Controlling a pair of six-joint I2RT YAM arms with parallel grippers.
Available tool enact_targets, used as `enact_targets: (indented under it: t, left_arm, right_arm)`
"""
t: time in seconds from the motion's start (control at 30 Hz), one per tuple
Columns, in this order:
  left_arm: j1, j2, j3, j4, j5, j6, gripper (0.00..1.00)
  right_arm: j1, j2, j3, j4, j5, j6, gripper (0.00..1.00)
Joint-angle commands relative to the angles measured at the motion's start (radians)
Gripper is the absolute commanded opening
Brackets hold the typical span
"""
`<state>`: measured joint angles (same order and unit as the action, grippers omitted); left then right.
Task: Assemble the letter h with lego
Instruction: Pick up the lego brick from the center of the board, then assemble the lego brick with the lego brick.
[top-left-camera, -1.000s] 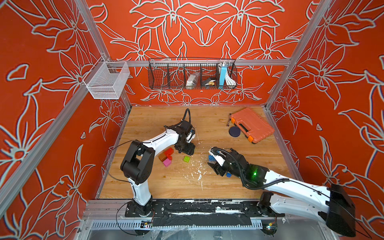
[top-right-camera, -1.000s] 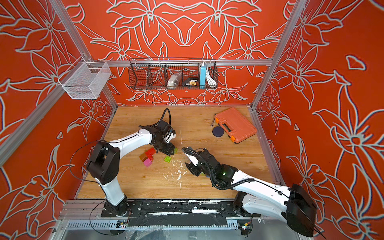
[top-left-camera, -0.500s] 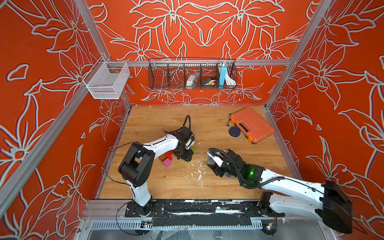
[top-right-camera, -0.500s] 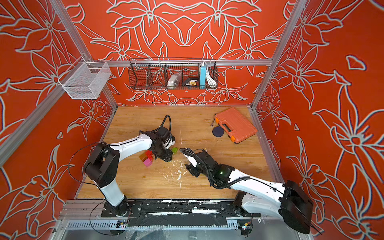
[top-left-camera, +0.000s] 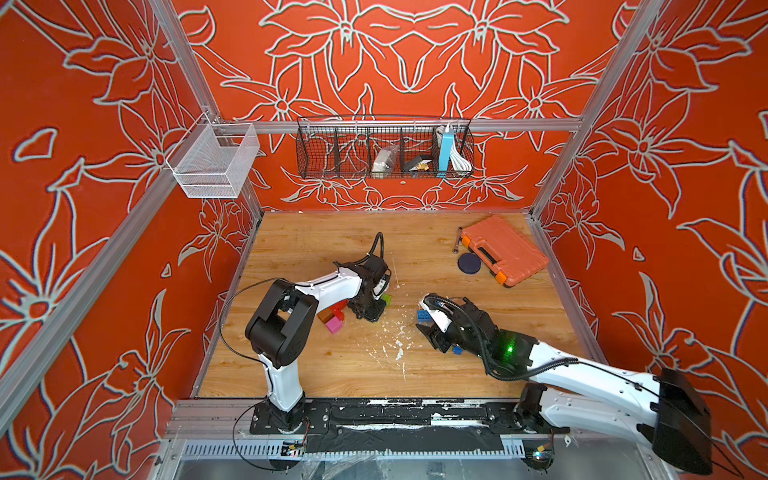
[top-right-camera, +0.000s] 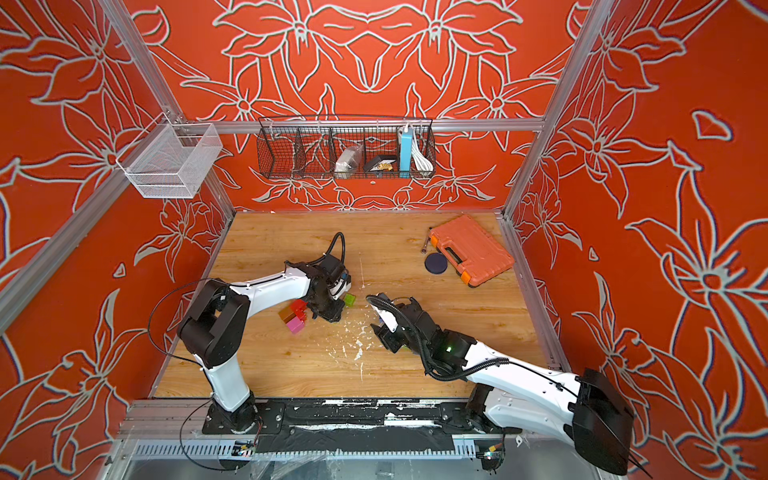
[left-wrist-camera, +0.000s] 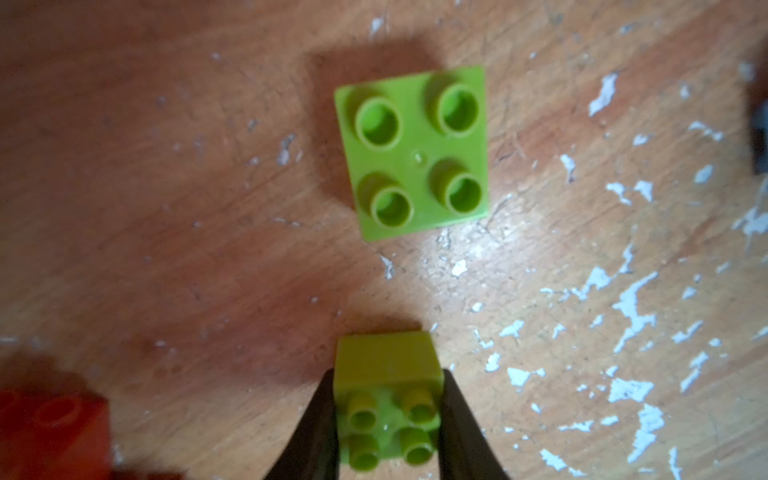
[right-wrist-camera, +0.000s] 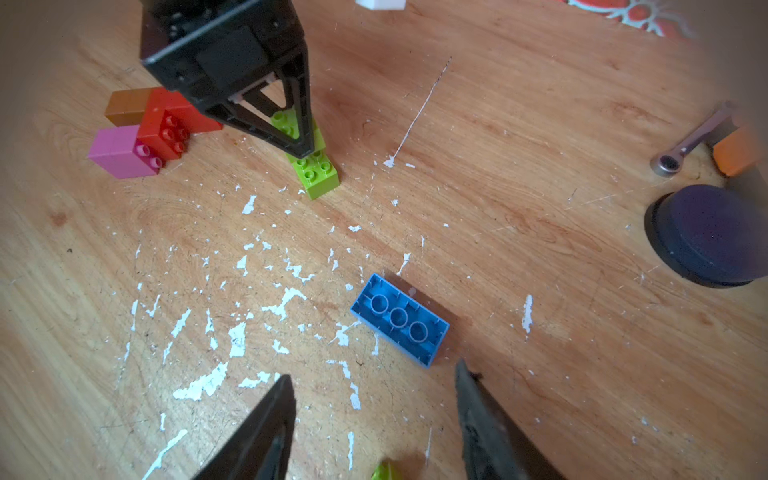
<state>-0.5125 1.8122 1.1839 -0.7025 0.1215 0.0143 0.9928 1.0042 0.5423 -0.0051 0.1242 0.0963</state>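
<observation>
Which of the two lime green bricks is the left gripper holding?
The lime brick clamped between the fingers of the left gripper. The other lime brick sits apart on the wooden table, studs up, untouched.

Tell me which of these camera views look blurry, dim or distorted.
Left wrist view: softly focused, the near lime brick blurrier than the loose lime brick, with glare on the tabletop. Right wrist view: blue brick sharp, edges dim and bowed. Both top views: evenly lit, crisp.
</observation>
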Motion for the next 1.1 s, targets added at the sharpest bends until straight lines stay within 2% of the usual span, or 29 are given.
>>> enact_targets:
  t: [0.0, 0.13, 0.23, 0.47, 0.7, 1.07]
  left_arm:
    - [-0.006, -0.015, 0.086, -0.054, 0.003, 0.031, 0.21]
    - [-0.006, -0.013, 0.157, -0.068, 0.004, 0.013, 0.22]
    - [-0.007, 0.046, 0.229, -0.114, -0.001, -0.019, 0.23]
    - [-0.006, 0.137, 0.326, -0.158, -0.02, -0.075, 0.24]
    - [-0.009, 0.191, 0.371, -0.195, 0.026, -0.122, 0.25]
    - [-0.018, 0.228, 0.379, -0.178, -0.022, -0.143, 0.26]
  right_arm:
    - [-0.02, -0.009, -0.017, -0.026, 0.063, 0.071, 0.64]
    - [-0.081, 0.02, -0.004, -0.073, -0.002, 0.121, 0.64]
    - [-0.112, 0.032, -0.009, -0.069, -0.021, 0.159, 0.63]
    - [-0.139, 0.026, 0.003, -0.1, -0.051, 0.154, 0.63]
    - [-0.148, 0.009, -0.02, -0.092, -0.061, 0.158, 0.63]
    - [-0.154, 0.023, -0.011, -0.091, -0.072, 0.145, 0.63]
